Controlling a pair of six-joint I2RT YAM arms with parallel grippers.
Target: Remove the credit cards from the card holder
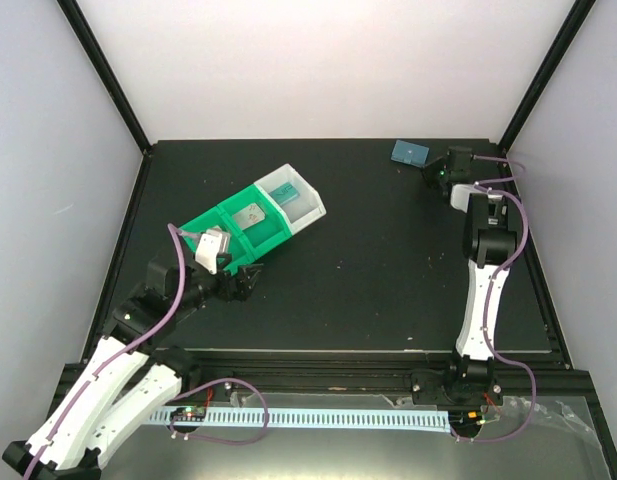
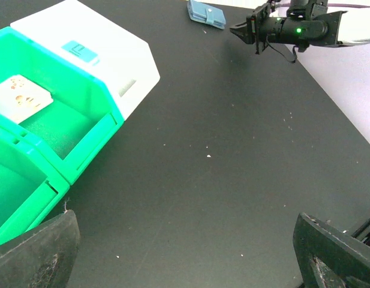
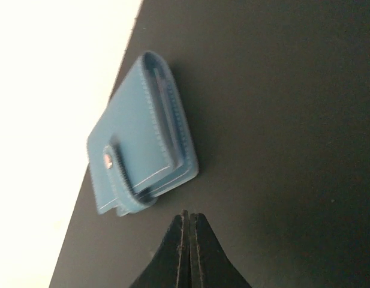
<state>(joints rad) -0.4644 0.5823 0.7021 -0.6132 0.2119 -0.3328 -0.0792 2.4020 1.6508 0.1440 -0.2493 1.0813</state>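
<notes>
The slate-blue card holder (image 1: 410, 152) lies closed on the black table at the back right by the wall; it also shows in the left wrist view (image 2: 207, 14) and the right wrist view (image 3: 140, 138). My right gripper (image 1: 429, 172) is shut and empty, its tips (image 3: 189, 215) just short of the holder's near edge, not touching. My left gripper (image 1: 240, 285) is open and empty at the near left beside the trays; its fingers (image 2: 35, 252) frame bare table. A pale card (image 2: 20, 98) lies in a green tray compartment and a teal card (image 2: 80, 50) lies on the white tray.
Green trays (image 1: 226, 232) joined to a white tray (image 1: 296, 196) lie slanted at the left middle. White walls close the table's back and sides. A perforated rail (image 1: 318, 416) runs along the front edge.
</notes>
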